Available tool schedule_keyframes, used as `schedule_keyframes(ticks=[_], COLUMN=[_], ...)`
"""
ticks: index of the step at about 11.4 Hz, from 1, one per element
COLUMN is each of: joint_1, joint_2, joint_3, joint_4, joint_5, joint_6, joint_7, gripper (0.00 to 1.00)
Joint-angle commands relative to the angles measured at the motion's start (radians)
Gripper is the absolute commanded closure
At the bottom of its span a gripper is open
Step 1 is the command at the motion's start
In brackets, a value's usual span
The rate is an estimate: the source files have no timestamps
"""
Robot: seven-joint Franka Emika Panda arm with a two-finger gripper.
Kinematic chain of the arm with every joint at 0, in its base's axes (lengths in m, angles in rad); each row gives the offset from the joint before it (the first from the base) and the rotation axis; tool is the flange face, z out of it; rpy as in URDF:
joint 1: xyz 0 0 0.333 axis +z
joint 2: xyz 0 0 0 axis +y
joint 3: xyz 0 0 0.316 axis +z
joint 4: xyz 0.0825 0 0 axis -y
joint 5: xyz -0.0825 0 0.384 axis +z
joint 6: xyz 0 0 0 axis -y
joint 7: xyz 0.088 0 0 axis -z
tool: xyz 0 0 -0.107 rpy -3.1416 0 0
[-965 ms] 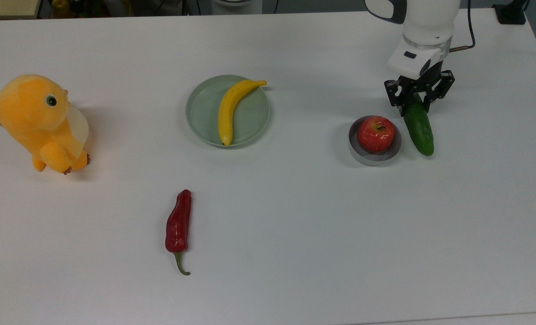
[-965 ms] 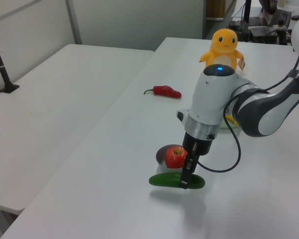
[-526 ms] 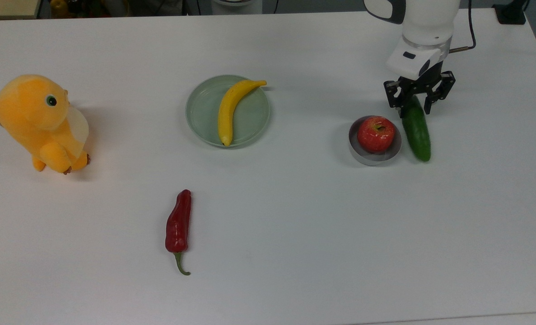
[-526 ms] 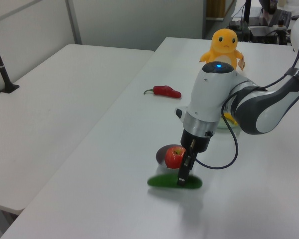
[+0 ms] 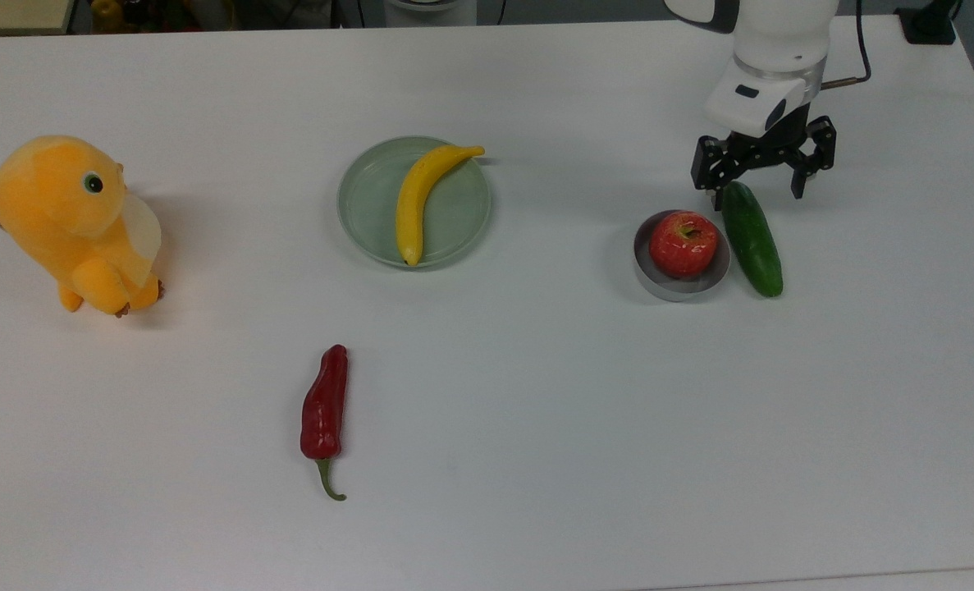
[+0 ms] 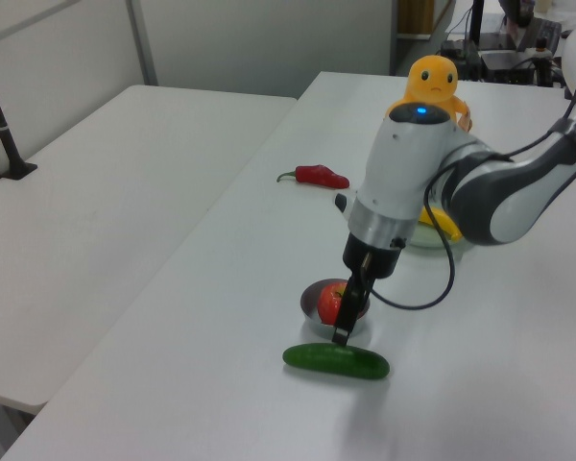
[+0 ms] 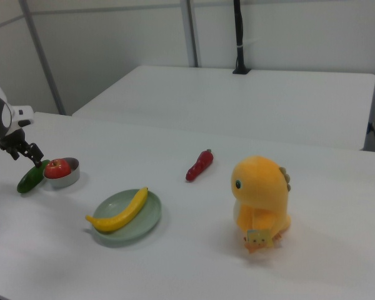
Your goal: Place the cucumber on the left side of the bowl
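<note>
Since the earlier frames, the gripper (image 5: pixel 764 172) has let go of the cucumber (image 5: pixel 752 238) and risen, its fingers spread with nothing between them, above the cucumber's far end. White table (image 5: pixel 536 410): its near half is bare except for the red chili pepper (image 5: pixel 324 414). Orange plush toy (image 5: pixel 72 222): near the top view's left edge. Pale green plate (image 5: pixel 368 205): mid-table, carrying a banana (image 5: pixel 421 197). Cucumber: flat on the table just beside the bowl (image 5: pixel 659 283), on the top view's right of it, between the bowl and the table's edge on the top view's right, with open surface beyond. Bowl: holds a red apple (image 5: pixel 683 244).
</note>
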Motion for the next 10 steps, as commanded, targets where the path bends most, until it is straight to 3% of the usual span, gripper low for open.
schedule_keyframes(ticks=[1,3,6,9,10], joint_1=[-0.041,-0.056,-0.16,-0.196,-0.231], joint_2=[-0.156,-0.265,-0.367,-0.425,-0.433], joint_3=[-0.016,-0.078,-0.093,-0.199,-0.222], joint_4=[-0.015,-0.015,-0.021,-0.025,-0.023], joint_5=[-0.013,0.002,0.003,0.013,0.046], joint_6=[-0.211,-0.362,-0.488,-0.568,-0.568], joint_7=[-0.079,-0.154,-0.202,-0.248,-0.262], gripper=[0.0,0.0,0.0,0.0,0.0])
